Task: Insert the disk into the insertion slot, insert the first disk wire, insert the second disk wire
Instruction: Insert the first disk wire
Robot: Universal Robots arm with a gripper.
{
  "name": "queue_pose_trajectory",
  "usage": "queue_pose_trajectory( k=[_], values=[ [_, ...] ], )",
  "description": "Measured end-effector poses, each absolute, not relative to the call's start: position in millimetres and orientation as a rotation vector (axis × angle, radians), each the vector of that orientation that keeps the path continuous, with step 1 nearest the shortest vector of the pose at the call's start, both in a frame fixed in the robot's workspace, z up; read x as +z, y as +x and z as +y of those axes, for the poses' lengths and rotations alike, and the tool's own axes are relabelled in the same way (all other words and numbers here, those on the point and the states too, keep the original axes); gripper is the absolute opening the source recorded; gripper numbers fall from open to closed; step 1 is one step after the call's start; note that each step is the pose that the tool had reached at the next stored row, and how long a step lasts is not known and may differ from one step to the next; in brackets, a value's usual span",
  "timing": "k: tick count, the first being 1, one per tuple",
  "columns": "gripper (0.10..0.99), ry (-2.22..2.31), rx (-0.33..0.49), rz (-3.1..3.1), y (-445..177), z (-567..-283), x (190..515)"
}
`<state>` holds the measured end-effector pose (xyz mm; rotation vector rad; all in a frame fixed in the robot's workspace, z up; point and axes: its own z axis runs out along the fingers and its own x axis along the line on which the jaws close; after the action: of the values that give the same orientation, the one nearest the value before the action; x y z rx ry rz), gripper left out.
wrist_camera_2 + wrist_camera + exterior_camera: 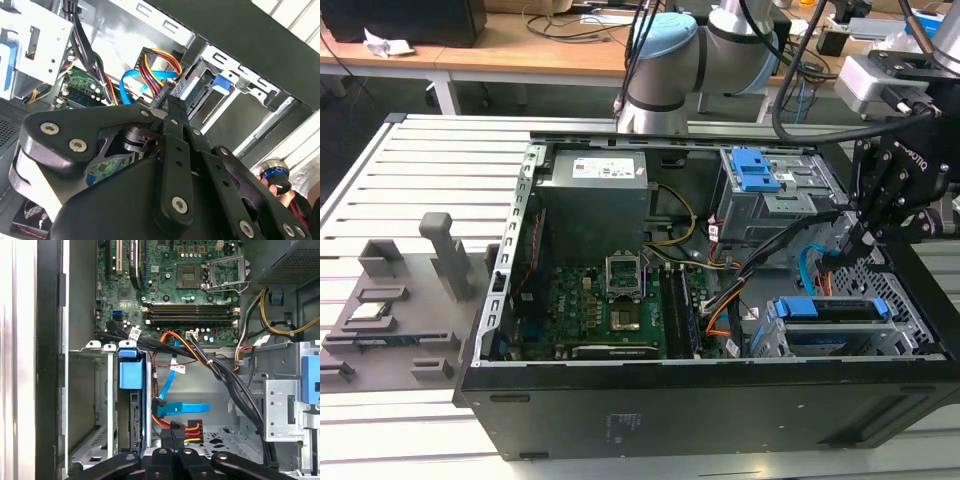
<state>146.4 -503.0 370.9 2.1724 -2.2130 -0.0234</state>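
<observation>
The disk [830, 308], grey in a bright blue carrier [129, 372], sits inside the silver insertion slot [772, 345] at the case's front corner on the exterior view's right. Its connector edge [137, 420] faces the gripper. My gripper [171, 454] hangs just beside that edge, shut on a black plug with red, orange and yellow wires [186, 430]. In the second wrist view the same plug [161, 97] sticks out past my gripper [170, 107], a short gap from the disk [220, 82]. A blue flat cable [182, 409] with its plug lies loose next to it.
The motherboard [620, 300] covers part of the case floor. A thick black cable bundle [227, 377] runs past the taller grey bay with blue clips [760, 175]. The power supply [595, 195] sits at the back. A grey fixture [400, 300] stands outside the case on the exterior view's left.
</observation>
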Motion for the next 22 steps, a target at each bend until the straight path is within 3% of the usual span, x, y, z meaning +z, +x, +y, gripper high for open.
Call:
queue_pose_trajectory(
  k=[7,11,12,13,22],
  values=[
    [0.114,2.172,-0.023,-2.213,146.5,-502.6,369.0],
    [0.357,2.172,-0.023,-2.213,146.5,-502.5,368.9],
    [0.357,2.172,-0.023,-2.213,146.5,-502.5,368.9],
    [0.424,2.172,-0.023,-2.213,146.5,-502.5,368.8],
    [0.424,2.164,-0.005,-2.205,146.5,-502.6,358.1]
  ],
)
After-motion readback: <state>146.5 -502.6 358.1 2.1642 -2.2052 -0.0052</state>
